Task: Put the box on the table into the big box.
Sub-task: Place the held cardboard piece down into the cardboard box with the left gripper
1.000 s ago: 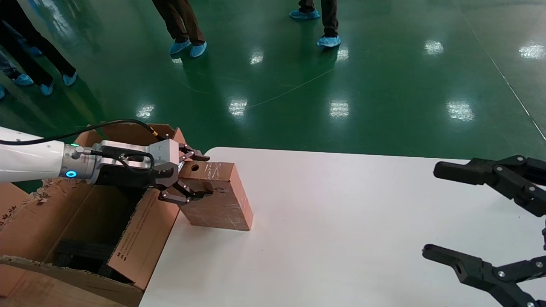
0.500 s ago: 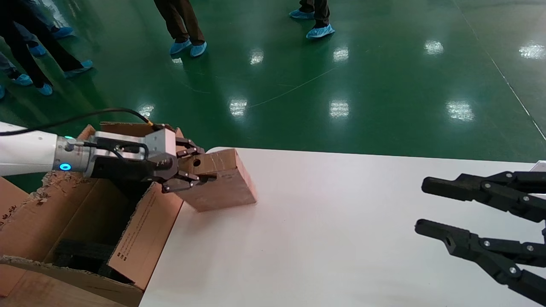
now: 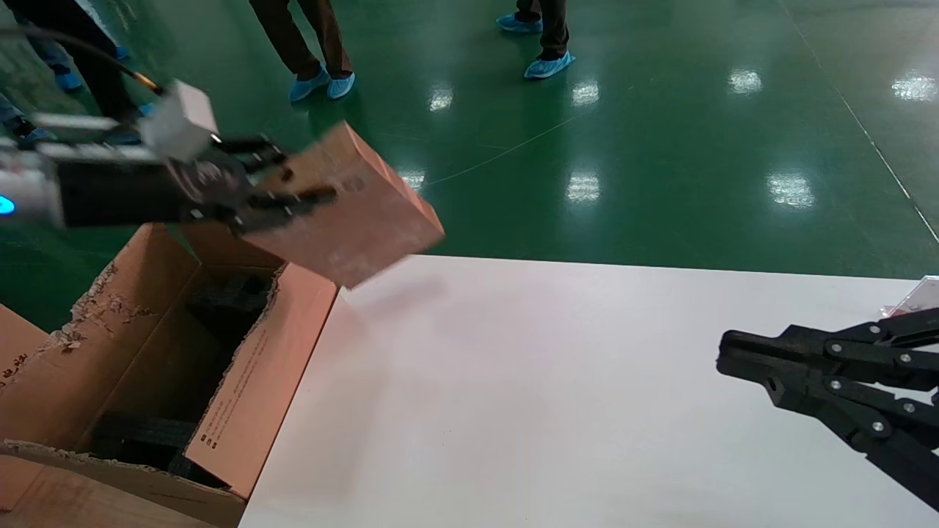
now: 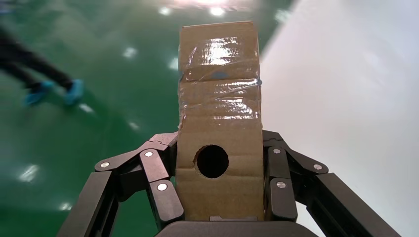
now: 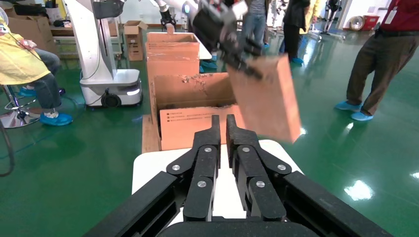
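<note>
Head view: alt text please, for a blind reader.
The left gripper holds the box tilted in the air over the table corner, beside the open big box. The right gripper hangs shut over the table's right side.

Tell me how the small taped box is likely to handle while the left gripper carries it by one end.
The box looks stiff: gripped at one narrow end by the left gripper, it juts out tilted without sagging. It is probably light for its size, since that end grip holds it clear of the table. The shiny tape could be slippery, though the fingers press bare cardboard.
</note>
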Motion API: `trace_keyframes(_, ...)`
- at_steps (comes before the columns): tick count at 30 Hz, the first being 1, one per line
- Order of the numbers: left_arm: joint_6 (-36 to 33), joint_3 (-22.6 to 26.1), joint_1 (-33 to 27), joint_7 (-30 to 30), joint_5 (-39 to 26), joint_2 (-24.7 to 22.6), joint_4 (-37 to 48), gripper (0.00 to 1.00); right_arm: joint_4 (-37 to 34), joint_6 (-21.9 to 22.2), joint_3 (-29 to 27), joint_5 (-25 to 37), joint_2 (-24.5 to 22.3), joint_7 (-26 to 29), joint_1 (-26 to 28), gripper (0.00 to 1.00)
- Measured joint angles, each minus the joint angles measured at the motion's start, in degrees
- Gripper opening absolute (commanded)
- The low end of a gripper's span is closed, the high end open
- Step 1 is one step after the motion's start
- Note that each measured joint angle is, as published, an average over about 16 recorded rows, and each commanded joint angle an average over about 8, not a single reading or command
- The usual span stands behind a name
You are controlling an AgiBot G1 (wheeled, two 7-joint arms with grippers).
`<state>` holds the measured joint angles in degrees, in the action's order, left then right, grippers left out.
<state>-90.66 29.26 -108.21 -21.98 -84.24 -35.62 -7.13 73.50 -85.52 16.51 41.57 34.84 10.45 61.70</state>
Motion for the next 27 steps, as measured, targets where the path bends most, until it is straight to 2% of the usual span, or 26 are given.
trace_keyframes(7, 1.2, 0.7, -5.0, 6.2, -0.6, 5.2, -0.1, 0.00, 0.0, 0.0, 0.0, 0.0, 0.0, 0.0, 0.0, 0.00)
trace_keyframes(13, 3.5, 2.0, -7.0, 9.4, -2.8, 9.4, 0.7, 0.00, 0.0, 0.0, 0.0, 0.0, 0.0, 0.0, 0.0, 0.00)
trace_keyframes(20, 7.5, 3.6, -6.3, 12.1, -5.5, 12.6, 3.6, 0.00, 0.0, 0.0, 0.1, -0.1, 0.0, 0.0, 0.0, 0.00)
trace_keyframes(27, 12.6, 4.2, -3.3, 13.7, -6.6, 13.4, 8.3, 0.00, 0.0, 0.0, 0.1, -0.1, 0.0, -0.1, 0.0, 0.00)
